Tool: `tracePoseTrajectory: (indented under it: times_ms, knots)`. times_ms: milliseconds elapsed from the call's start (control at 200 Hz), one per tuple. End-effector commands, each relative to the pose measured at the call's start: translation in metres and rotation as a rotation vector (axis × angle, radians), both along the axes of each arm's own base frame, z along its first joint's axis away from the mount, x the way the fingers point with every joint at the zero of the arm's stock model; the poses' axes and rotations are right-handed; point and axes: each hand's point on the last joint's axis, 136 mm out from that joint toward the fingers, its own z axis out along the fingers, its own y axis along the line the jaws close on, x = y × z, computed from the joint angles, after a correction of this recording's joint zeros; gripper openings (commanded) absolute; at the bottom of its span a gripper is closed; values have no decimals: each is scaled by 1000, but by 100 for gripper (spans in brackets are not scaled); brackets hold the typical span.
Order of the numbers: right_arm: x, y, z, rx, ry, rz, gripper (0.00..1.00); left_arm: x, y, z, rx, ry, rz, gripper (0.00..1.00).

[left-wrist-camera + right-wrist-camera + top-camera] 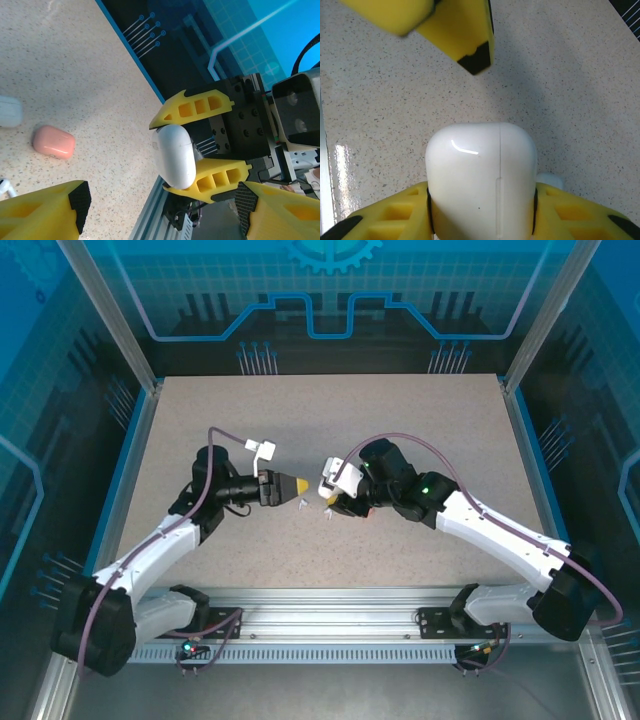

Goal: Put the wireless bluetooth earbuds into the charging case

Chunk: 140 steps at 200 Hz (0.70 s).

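Speckled beige bench (420, 420), blue-panelled enclosure around it.

Earbuds: from above I count two tiny white ones. One earbud (300, 503) lies on the bench just under the left tool's tip. A second earbud (325, 515) lies just below the right tool. Both are too small to make out any detail, and neither is in a tool.

Cases: three.
- The white charging case (175, 155) is clamped between the right tool's (162, 155) yellow fingers.
- The pink case (53, 141) lies loose on the bench.
- A second white case (7, 111) sits near the pink one and is cut off by the frame edge.

Tools: two. The left tool (162, 200) has its fingers apart with nothing between them. It points at the held case, which sits just ahead of its tips.
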Motion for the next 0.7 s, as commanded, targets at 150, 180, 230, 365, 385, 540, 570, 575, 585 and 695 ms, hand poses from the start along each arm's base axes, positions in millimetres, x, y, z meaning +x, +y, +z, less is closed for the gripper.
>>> tracePoseTrajectory:
  times_ms: [150,180,230,365,385,540,570,575,585,695]
  knots:
    - [2,6,14,28,-44,22,36,-5,-26,11,-5,-48,-98,78]
    - [2,7,14,26,-44,22,36,-5,-28,9,0,-42,-100,78]
    - [2,8,14,26,-44,23,36,-5,-30,5,9,-34,-107,76]
    - [1,12,15,24,-43,35,36,-5,-37,0,18,-19,-127,69]
    - [1,13,15,23,-43,35,36,-5,-38,1,17,-20,-127,68]
    - [0,17,13,14,-41,41,36,-3,-44,-2,25,-8,-141,59]
    - [0,18,14,15,-43,40,36,-2,-45,-3,27,-2,-144,57]
    - [0,18,13,14,-42,38,36,-2,-45,-3,27,-2,-144,57]
    - [0,18,13,14,-42,38,36,-2,-45,-4,28,0,-145,56]
    - [2,19,12,7,-41,31,36,-3,-48,-7,35,11,-155,50]
